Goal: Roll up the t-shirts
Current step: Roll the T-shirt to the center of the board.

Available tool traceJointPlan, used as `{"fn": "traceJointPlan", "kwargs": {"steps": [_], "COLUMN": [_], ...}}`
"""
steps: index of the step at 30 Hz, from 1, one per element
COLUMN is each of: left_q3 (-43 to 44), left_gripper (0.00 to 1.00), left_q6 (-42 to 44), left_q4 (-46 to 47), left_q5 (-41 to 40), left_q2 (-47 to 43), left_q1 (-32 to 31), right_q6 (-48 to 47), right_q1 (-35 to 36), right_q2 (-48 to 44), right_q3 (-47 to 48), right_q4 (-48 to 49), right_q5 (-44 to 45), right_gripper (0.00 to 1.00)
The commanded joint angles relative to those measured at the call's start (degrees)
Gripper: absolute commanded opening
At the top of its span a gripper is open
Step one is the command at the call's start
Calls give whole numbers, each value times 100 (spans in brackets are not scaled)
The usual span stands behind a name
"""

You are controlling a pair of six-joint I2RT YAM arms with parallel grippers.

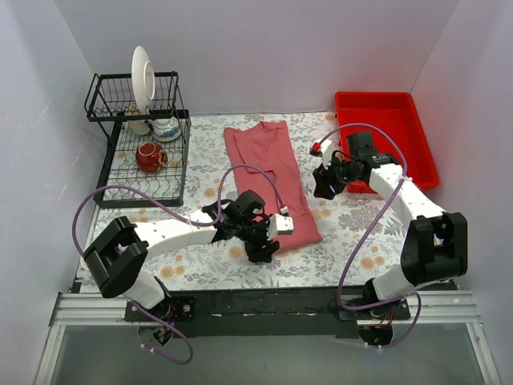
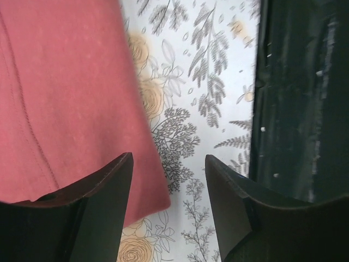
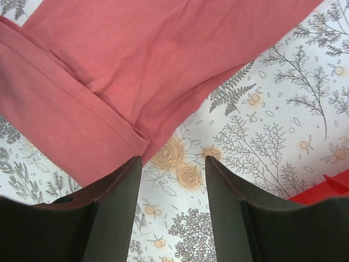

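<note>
Left gripper (image 2: 169, 159) and right gripper (image 3: 173, 159) both stood open and empty, t-shirt (image 1: 268, 172) lying flat just ahead-left of each, so closing from there could miss the edge or pinch one layer and skew the roll.

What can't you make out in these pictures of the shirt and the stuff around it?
Top view: part of the near hem of the t-shirt, under the left gripper.
Left wrist view: most of the t-shirt, cut off by the frame.
Right wrist view: the red tray, only a corner at the edge.
</note>
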Motion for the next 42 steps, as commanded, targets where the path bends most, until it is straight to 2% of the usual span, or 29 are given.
{"fn": "traceJointPlan", "kwargs": {"steps": [1,6,8,9,10,12,14,16,17,19,20,24,25,26,28,31,34,38,42], "left_q3": [-343,-615,-756,-826,-853,-897,-661,-345,-265,-98,121,570,606,650,790,896,992,1160,1169], "left_gripper": [55,53,48,43,27,10,0,0,0,0,0,0,0,0,0,0,0,0,0], "left_q6": [133,309,362,405,467,424,188,125,-15,-60,-17,-208,-253,-297,-402,-508,-535,-491,-342], "left_q4": [1037,1275,1389,1381,1372,1346,893,486,276,38,-294,-649,-641,-614,-597,-553,-596,-869,-957], "left_q5": [-1032,-1217,-1506,-1603,-1717,-1815,-1256,-256,463,907,1336,2295,2420,2534,2790,3027,3203,3414,3379], "left_q2": [129,560,613,718,762,859,929,921,903,947,982,1176,1210,1254,1325,1413,1500,1659,1659], "left_q1": [-222,-275,-310,-336,-345,-310,-135,461,646,1033,1130,1508,1535,1544,1562,1623,1729,1887,1975], "right_q6": [183,122,-19,-98,-299,-554,-783,-1090,-1657,-2144,-2286,-2489,-2472,-2402,-2024,-1620,-1610,-1681,-1663], "right_q1": [-8,-16,-8,-8,-8,19,150,203,238,300,422,976,1125,1431,1818,2241,2479,2655,2735], "right_q2": [-512,-1101,-1453,-1602,-1943,-2287,-2640,-2728,-2746,-2903,-2982,-3264,-3334,-3378,-3510,-3520,-3336,-3115,-2870], "right_q3": [-232,-811,-1048,-1319,-1496,-1952,-2191,-2324,-2333,-2525,-2631,-3053,-3115,-3280,-3457,-3721,-3757,-3906,-4213], "right_q4": [332,420,551,622,744,1017,1158,818,555,157,209,622,805,998,1629,2150,2283,2502,3361], "right_q5": [112,86,156,191,191,261,480,342,-86,-431,-494,-398,-380,-293,-187,138,200,366,683], "right_gripper": [59,59,59,59,58,59,59,59,60,62,63,68,69,74,97,99,98,99,99]}}
